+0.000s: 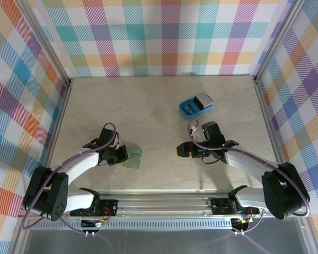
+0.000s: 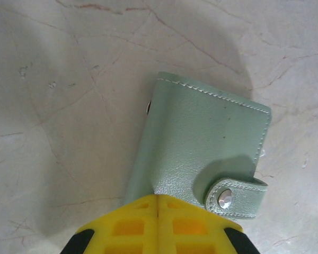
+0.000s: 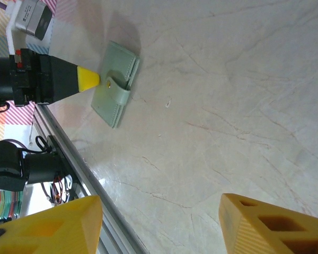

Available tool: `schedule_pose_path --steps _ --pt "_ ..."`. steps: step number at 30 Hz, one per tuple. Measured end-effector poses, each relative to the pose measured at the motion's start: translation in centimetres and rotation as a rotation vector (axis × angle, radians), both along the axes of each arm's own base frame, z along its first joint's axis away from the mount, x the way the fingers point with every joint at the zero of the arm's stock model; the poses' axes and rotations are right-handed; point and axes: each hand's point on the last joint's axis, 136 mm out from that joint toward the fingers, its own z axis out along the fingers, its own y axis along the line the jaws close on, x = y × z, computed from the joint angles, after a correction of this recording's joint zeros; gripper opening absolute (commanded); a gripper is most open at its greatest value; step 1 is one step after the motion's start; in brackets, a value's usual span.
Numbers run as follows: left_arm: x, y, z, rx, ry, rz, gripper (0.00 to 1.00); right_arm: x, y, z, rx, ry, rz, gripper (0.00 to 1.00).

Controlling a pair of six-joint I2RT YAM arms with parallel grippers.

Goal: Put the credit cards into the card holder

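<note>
The left gripper (image 2: 158, 198) is shut, empty, at the edge of the snapped-shut card holder (image 2: 201, 137) at near left, the right gripper (image 3: 161, 211) stands open, and the credit cards (image 1: 204, 99) apparently lie in the blue tray (image 1: 186, 110) at far right, none yet inserted.

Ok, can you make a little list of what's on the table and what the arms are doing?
wallet: green, closed, strap snapped, lying on the table
left fingers: shut, at the wallet's near edge
right fingers: open, nothing between them, over bare table
tray: blue, farther back, right of the middle
</note>
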Motion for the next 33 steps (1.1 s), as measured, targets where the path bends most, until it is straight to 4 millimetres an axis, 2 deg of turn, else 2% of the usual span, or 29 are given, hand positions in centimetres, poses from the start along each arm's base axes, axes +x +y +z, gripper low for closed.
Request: schedule_pose_path --steps 5,9,18,23,26,30,33 --pt "0.1 -1.0 -0.5 -0.009 0.001 -0.013 0.00 0.6 -0.1 -0.3 -0.022 0.018 -0.039 0.60" --pt "0.2 -3.2 -0.4 -0.049 -0.013 -0.012 0.00 1.4 -0.2 0.1 -0.037 0.014 -0.074 0.61" --pt "1.8 -10.5 -0.2 -0.180 -0.060 0.075 0.00 2.5 -2.2 -0.7 -0.173 0.035 -0.179 0.64" --pt "3.9 -15.2 -0.1 -0.288 -0.089 0.121 0.00 2.9 -3.3 -0.6 -0.252 0.033 -0.219 0.59" --pt "4.5 -17.5 0.1 -0.332 -0.107 0.130 0.00 2.9 -4.2 -0.8 -0.304 0.035 -0.242 0.57" --pt "4.5 -18.2 0.3 -0.343 -0.124 0.154 0.00 3.0 -5.3 -1.0 -0.371 0.037 -0.266 0.56" --pt "4.5 -18.0 0.4 -0.343 -0.128 0.164 0.11 3.0 -5.8 -1.0 -0.408 0.032 -0.277 0.56"
